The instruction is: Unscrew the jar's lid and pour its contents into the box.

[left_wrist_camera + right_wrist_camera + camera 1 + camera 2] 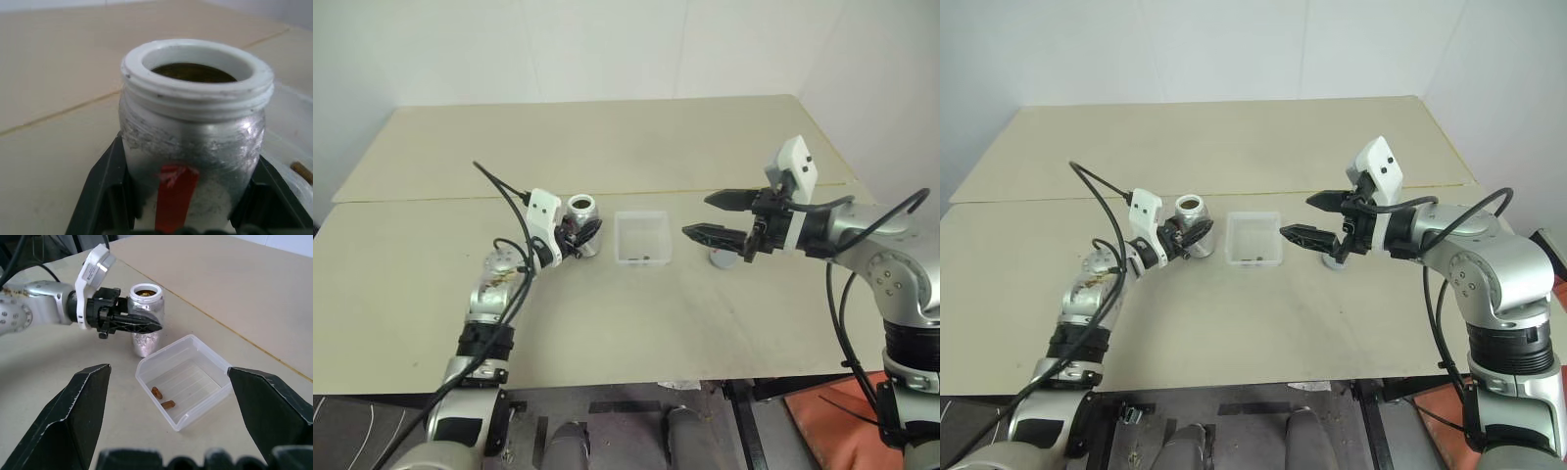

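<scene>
Jar [193, 142] — lidless, upright — beside box [183, 382]

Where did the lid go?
The lid sits on the table, right of the box, just under the open right gripper.

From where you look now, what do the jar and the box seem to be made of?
The jar: the body looks like silvery metal or foil-wrapped plastic, scuffed and dull-shiny, with a red stripe. Its threaded neck looks like white plastic, matte. The box: clear, colourless plastic, thin and glossy. The table shows through its walls, and two small brown bits lie inside.
</scene>
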### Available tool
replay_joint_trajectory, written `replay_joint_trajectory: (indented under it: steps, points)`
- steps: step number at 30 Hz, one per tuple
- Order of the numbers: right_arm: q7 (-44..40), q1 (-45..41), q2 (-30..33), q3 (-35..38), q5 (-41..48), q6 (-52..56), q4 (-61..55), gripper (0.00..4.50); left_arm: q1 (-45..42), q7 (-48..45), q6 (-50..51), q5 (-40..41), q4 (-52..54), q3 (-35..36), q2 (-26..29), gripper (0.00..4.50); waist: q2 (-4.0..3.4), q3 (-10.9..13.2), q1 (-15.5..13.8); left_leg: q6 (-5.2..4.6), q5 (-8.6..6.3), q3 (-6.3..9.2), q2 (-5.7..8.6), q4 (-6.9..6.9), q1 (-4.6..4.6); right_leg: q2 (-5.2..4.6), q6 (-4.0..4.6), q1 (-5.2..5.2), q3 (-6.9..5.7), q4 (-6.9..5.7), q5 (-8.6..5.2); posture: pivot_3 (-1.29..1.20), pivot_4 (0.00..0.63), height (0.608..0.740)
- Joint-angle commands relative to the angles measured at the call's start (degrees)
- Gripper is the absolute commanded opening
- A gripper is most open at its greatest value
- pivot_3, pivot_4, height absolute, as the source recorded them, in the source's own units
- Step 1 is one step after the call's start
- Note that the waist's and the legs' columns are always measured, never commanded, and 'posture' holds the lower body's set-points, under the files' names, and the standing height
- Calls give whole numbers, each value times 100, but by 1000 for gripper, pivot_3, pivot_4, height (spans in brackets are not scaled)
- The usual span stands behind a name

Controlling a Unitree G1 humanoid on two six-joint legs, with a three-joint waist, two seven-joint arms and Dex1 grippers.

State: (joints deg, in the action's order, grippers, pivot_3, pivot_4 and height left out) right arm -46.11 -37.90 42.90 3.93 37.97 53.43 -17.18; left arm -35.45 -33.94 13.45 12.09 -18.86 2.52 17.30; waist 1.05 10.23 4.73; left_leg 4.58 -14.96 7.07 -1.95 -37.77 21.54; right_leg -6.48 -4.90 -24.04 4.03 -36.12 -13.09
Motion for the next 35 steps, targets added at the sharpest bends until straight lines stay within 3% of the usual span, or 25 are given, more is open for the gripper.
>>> replay_joint_trajectory:
  steps: [1,4,12,17,22,28,35]
  points:
    - [-34,-55,35,144,91,-82,-150,4472,-2,177,-577,-178,11,14,-25,1927,0,0,-25,0,0,0,0,0,1,0,0,0,0,-1,0,0,150,740]
    - [-6,2,38,167,141,-33,-228,4472,63,178,-566,-157,13,7,-30,1927,0,0,-59,1,0,-1,0,0,8,0,0,-3,0,-5,0,0,150,740]
    - [134,45,14,206,217,11,-246,4500,337,-12,175,44,628,104,279,4383,0,0,-67,-5,-3,-1,0,-1,7,0,-1,-3,0,-4,0,0,150,740]
    - [129,217,107,280,261,4,-312,4500,826,-597,857,288,1772,125,1045,4450,-1,-1,-64,-6,-3,-1,-1,1,8,1,-1,-6,1,-7,0,0,150,740]
    - [119,593,275,383,271,-4,-568,4500,1469,-1350,1424,757,2756,572,2252,4450,-2,0,-66,-12,-7,-1,-2,3,10,0,-1,-8,0,-3,0,0,150,740]
    - [121,1156,578,555,47,-311,-895,4500,2160,-3072,1535,2080,2936,2038,3529,4450,-3,1,-74,-35,-20,-4,-6,5,12,4,1,-12,0,2,-2,0,150,740]
    - [208,1269,519,626,118,-312,-1051,4500,2410,-3075,1584,2298,2994,2183,3590,4450,-5,2,-84,-38,-22,-8,-9,9,-2,5,8,-6,1,12,-7,0,150,740]
